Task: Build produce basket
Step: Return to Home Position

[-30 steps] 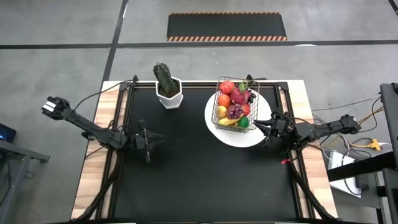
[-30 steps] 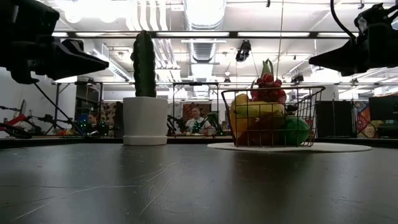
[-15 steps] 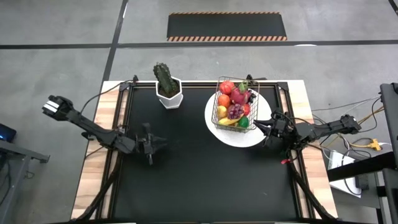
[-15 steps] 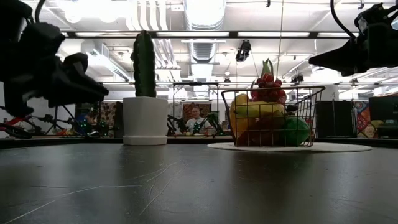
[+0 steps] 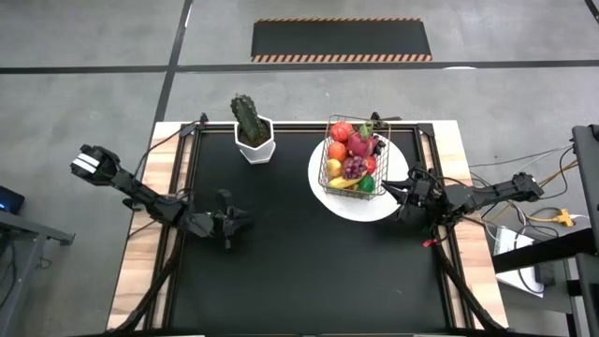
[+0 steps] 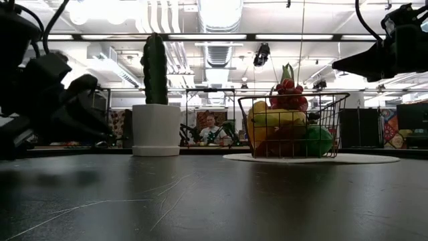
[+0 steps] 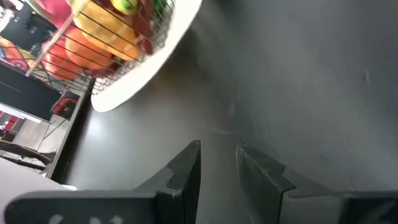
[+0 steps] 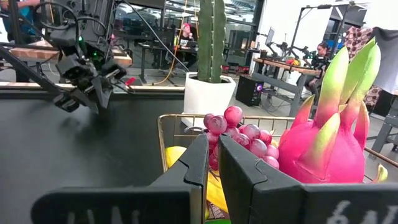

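The gold-coloured wire-grid basket (image 5: 353, 161) stands on the round white plate (image 5: 386, 204), full of toy produce (image 5: 354, 150). The left gripper (image 5: 241, 217) hovers low, well apart — fingers nearly together, empty. The right gripper (image 5: 397, 194), beside the plate, likewise.

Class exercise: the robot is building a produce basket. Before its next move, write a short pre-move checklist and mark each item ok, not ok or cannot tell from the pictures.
1. Basket stands upright on the white plate: ok.
2. Produce is inside the basket, none loose on the table: ok.
3. Left gripper holds nothing, fingers close together over bare table: ok.
4. Right gripper holds nothing, at the plate's edge beside the basket: ok.
5. Cactus pot stands apart from both grippers: ok.
6. Every fruit is settled firmly in the basket: cannot tell.
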